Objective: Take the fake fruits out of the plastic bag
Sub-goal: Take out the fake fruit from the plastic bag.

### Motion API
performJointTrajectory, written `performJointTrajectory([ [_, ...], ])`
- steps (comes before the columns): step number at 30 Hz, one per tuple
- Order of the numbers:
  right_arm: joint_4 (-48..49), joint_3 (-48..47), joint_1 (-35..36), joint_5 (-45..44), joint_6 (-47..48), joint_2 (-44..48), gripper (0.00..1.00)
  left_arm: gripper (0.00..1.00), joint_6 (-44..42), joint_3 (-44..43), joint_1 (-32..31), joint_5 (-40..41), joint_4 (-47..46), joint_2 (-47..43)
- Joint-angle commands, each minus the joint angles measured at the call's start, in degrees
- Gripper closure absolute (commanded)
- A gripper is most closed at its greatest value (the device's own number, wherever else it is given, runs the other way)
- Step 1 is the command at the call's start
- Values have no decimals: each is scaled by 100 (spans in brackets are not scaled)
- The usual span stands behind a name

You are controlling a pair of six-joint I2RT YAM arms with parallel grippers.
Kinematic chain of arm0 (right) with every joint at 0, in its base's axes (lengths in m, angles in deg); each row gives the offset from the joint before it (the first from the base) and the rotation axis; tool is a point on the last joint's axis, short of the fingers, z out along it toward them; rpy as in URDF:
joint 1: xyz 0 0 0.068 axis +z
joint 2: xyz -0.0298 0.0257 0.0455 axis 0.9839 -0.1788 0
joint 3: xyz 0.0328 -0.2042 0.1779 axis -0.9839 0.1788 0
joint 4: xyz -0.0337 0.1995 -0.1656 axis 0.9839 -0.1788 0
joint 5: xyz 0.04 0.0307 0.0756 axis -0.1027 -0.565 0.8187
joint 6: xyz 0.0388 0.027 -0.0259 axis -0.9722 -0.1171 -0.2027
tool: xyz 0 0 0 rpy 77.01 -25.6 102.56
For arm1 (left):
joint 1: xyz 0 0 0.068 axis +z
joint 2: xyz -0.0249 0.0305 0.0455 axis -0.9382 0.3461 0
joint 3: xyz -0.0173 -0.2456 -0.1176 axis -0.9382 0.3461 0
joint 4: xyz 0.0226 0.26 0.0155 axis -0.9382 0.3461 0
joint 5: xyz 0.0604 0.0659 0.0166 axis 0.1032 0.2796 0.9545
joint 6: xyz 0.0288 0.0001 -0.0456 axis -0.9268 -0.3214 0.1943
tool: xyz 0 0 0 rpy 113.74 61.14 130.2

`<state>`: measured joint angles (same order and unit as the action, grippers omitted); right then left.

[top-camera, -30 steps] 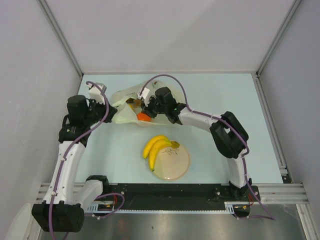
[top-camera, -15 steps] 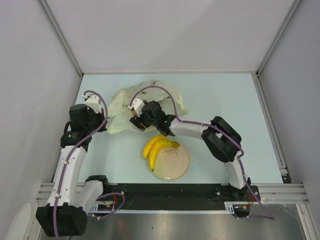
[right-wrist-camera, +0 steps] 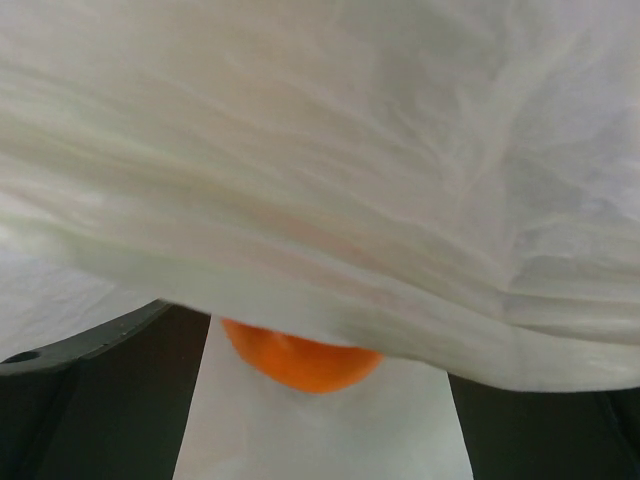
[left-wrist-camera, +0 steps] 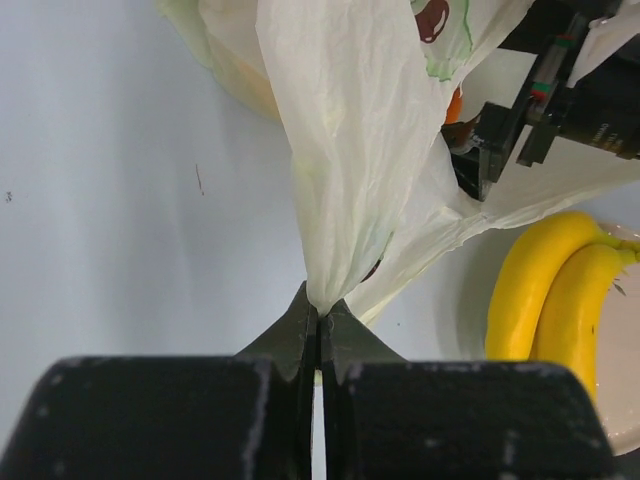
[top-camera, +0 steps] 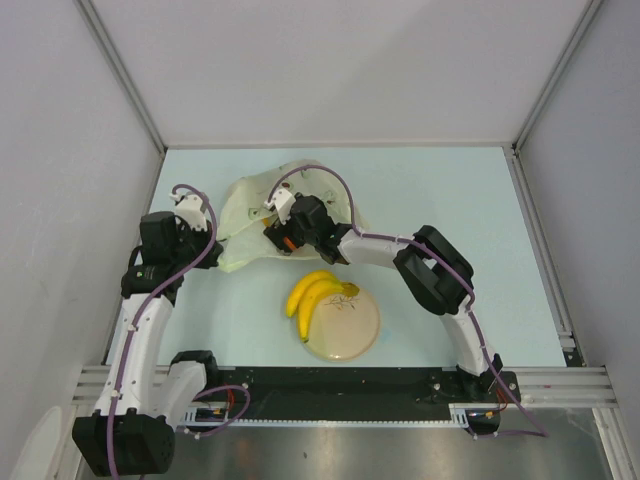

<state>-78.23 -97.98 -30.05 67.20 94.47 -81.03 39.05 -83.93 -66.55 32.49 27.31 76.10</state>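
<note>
Lying inside the plastic bag [right-wrist-camera: 330,160], orange [right-wrist-camera: 300,366] sits within spread right gripper [right-wrist-camera: 318,410]

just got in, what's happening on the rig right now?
Unbagging toy fruit. The left tool is shut on a pinch of the plastic bag. The right tool is at the bag's mouth, jaws open on either side of the orange and not gripping it. The banana bunch is already out, lying partly on the plate.

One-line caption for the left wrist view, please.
Left gripper shut on a gathered fold of the plastic bag; banana bunch on the plate at right.
</note>
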Motion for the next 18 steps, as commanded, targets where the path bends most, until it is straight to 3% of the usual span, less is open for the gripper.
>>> performJointTrajectory([
  [1, 1, -295, -52, 468, -197, -132, 5, 99, 69, -268, 49, -313, -163, -43],
  [5, 27, -304, -43, 416, -188, -273, 9, 100, 69, -259, 40, -296, -251, -60],
  [9, 45, -286, -69, 319, -66, -151, 30, 100, 69, -250, 40, -340, -347, -61],
  [12, -8, -277, -157, 415, 75, 69, 41, 100, 234, -215, 40, -392, -479, -26],
  [18, -210, 30, -263, 889, 426, 859, 52, 100, 359, -215, 40, -507, -743, 89],
])
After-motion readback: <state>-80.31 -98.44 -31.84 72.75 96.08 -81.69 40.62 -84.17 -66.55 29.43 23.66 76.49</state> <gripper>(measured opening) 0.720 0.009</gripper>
